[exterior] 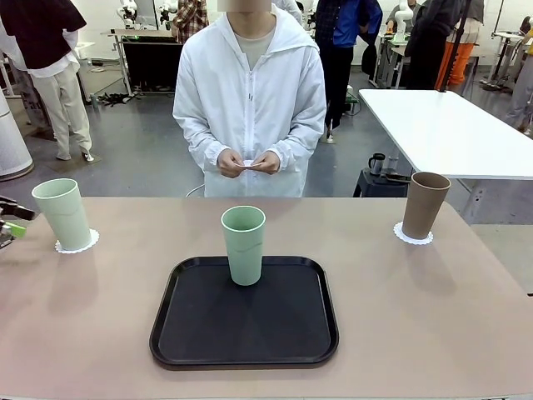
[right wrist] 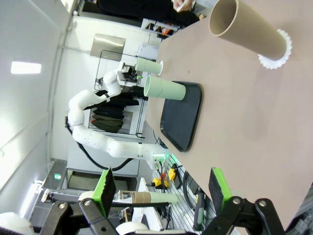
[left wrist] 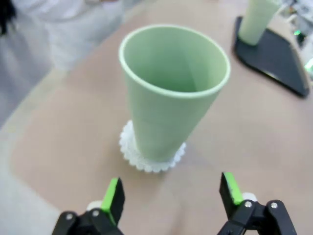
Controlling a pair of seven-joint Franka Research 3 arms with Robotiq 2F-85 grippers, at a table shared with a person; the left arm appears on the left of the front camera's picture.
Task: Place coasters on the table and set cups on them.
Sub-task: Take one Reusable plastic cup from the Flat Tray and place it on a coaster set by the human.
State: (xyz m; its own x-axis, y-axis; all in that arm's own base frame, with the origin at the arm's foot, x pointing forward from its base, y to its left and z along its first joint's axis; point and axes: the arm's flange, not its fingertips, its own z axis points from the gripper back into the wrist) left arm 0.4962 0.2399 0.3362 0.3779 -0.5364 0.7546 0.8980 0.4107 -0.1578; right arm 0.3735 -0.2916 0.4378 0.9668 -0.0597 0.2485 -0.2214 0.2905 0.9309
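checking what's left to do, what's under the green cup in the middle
The black tray; round the base of the middle green cup no lacy edge shows. Right beneath the base is covered.

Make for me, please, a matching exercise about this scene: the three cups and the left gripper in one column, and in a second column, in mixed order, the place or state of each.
Column one
1. green cup nearest the left gripper
2. other green cup
3. brown cup
4. left gripper

Column two
A. on the black tray, no coaster under it
B. on a coaster, right side of the table
C. open, gripping nothing
D. on a coaster, left side of the table

Pairs: 1-D, 2-A, 3-B, 4-C
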